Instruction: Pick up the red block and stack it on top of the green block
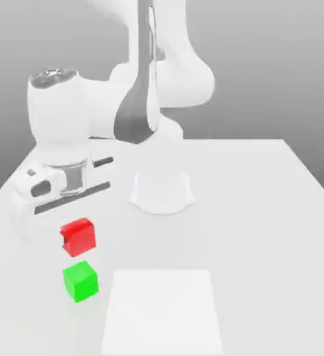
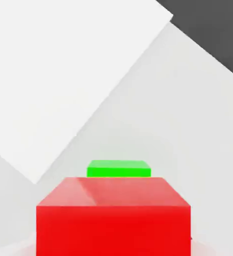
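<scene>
My fingers [image 2: 206,249] pinch the red block [image 2: 113,230]; I should centre it above the green block [image 1: 81,281], toward the table's [image 1: 262,236] edge on the exterior view's left, then lower gently.

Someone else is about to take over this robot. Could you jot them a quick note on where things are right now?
Gripper: shut on the red block, held above the table.
Green block: on the table, beyond the red one in the hand view and directly below it in the exterior view.
White panel: to the green block's side, toward the exterior view's right.
Done: red block picked up.
Left: centre it over the green block, set it down squarely on top, let go and back away.
</scene>
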`<move>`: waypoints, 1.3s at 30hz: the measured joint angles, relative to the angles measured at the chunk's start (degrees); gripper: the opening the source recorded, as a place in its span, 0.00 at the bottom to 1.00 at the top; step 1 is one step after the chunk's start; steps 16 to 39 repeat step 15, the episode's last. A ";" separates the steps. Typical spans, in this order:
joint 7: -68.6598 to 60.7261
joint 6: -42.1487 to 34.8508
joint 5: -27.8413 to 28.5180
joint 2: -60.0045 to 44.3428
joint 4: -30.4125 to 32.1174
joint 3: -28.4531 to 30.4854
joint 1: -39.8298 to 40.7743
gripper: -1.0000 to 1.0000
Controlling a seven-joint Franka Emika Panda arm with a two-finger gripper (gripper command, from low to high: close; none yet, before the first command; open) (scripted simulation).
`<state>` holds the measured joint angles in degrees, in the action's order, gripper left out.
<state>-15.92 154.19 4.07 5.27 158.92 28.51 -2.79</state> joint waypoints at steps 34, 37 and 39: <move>-11.28 10.35 -15.87 -12.08 -0.20 -3.28 -0.11 1.00; -11.28 10.35 -15.87 -12.08 -0.20 -3.28 -0.11 1.00; -11.28 10.35 -15.87 -12.08 -0.20 -3.28 -0.11 1.00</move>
